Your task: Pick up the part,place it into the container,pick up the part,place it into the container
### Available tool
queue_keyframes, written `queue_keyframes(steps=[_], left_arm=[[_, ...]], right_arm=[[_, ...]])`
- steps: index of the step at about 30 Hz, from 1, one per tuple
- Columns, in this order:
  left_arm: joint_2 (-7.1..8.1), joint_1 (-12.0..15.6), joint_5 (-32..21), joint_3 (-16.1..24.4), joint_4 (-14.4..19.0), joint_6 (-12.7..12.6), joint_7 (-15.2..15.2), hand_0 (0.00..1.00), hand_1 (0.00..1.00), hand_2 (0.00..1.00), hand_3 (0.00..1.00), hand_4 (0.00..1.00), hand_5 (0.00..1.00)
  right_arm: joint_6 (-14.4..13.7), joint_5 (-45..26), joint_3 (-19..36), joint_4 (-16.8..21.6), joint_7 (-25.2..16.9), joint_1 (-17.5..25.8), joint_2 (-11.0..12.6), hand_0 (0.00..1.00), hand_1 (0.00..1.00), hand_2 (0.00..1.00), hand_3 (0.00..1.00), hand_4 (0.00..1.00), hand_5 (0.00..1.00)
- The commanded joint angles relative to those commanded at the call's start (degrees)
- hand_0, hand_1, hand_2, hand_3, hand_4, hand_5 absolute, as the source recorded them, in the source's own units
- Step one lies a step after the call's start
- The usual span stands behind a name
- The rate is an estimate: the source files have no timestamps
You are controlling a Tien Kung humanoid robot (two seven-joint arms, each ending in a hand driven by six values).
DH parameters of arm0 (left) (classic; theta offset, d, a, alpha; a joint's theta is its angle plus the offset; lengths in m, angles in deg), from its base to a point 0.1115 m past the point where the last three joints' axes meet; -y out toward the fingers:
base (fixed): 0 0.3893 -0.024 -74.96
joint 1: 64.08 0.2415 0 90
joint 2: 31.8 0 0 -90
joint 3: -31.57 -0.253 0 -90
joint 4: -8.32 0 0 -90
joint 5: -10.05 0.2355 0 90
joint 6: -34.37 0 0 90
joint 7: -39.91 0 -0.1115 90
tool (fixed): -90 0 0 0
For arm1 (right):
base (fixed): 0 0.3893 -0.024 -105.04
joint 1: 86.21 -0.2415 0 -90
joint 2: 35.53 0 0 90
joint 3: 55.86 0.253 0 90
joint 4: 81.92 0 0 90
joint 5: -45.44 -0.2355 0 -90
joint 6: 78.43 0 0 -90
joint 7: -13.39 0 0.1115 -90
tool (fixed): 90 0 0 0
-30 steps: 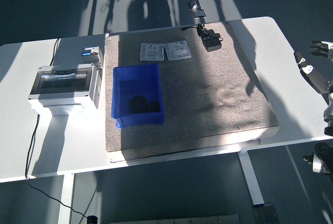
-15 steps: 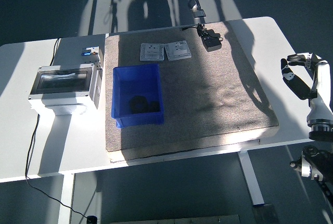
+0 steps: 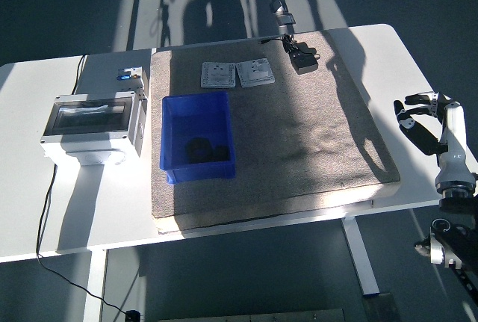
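Right hand hovering over tabletop right edge, fingers spread, holding nothing. Dark parts sitting inside blue container. Looking small, rigid, light; pinching across sides likely best.

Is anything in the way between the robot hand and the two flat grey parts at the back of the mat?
Nothing visible blocks it. The robot hand hangs open at the table's right edge, and only bare mat lies between it and the grey parts. The blue container sits just in front of them.
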Motion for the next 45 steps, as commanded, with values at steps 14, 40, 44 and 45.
queue_keyframes(steps=[14, 40, 44, 45], left_arm=[[1.57, -1.1, 2.3, -2.6, 0.0, -4.0, -1.3, 0.715, 0.725, 0.734, 0.641, 0.914, 0.998], [2.24, -1.0, 8.9, 4.2, 0.0, -2.4, -4.0, 0.712, 0.715, 0.689, 0.524, 0.903, 0.998], [1.96, -1.2, 9.9, 4.5, 0.0, -2.5, -4.0, 0.709, 0.711, 0.689, 0.521, 0.899, 0.998], [1.89, -1.2, 10.1, 4.6, 0.0, -2.5, -4.0, 0.709, 0.711, 0.689, 0.521, 0.899, 0.998]], right_arm=[[6.7, -25.2, 0.6, 3.5, -14.1, -1.6, -2.0, 0.591, 0.59, 0.76, 0.913, 0.943, 0.622], [9.5, -37.0, -0.3, 3.5, -14.7, 0.3, -3.2, 0.602, 0.33, 0.442, 0.469, 0.998, 0.631], [9.6, -37.0, -0.2, 3.0, -14.7, 0.5, -3.1, 0.597, 0.304, 0.434, 0.47, 0.998, 0.611], [9.6, -37.1, -0.1, 2.9, -14.7, 0.5, -3.1, 0.597, 0.304, 0.434, 0.47, 0.998, 0.611]])
